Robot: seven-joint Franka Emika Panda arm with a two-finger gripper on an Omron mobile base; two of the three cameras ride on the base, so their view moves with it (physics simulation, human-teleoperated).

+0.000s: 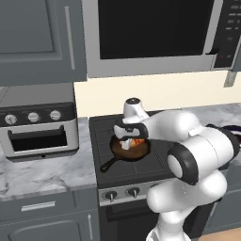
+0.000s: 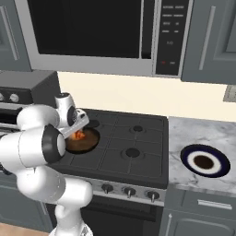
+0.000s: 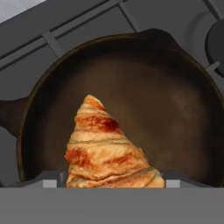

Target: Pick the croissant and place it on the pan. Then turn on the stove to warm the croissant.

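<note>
We are holding our end effector (image 1: 131, 141) over the pan (image 1: 142, 151), on the left side of the stove (image 1: 106, 126). From the left base view the end effector is hanging just above the pan's brownish inside, with the croissant (image 1: 137, 142) showing as an orange lump at its tip. From the right base view we are seeing the same thing: the croissant (image 2: 79, 135) is sitting right under the end effector (image 2: 77, 133), above the pan (image 2: 87, 144).

In the hand view the croissant (image 3: 106, 151) is rising between the fingers, its pointed end reaching out over the middle of the pan (image 3: 175, 109), so the end effector is clamped on the croissant. We cannot tell whether the pastry is already touching the pan's bottom.

The pan's long black handle is pointing toward the front left of the stove (image 2: 133, 152), whose dark knobs are lining the silver front panel. A toaster oven (image 1: 38, 129) is standing on the counter (image 1: 42, 172) to the left, and a plate with a dark blue rim and a white ring inside it is lying on the counter to the right.
</note>
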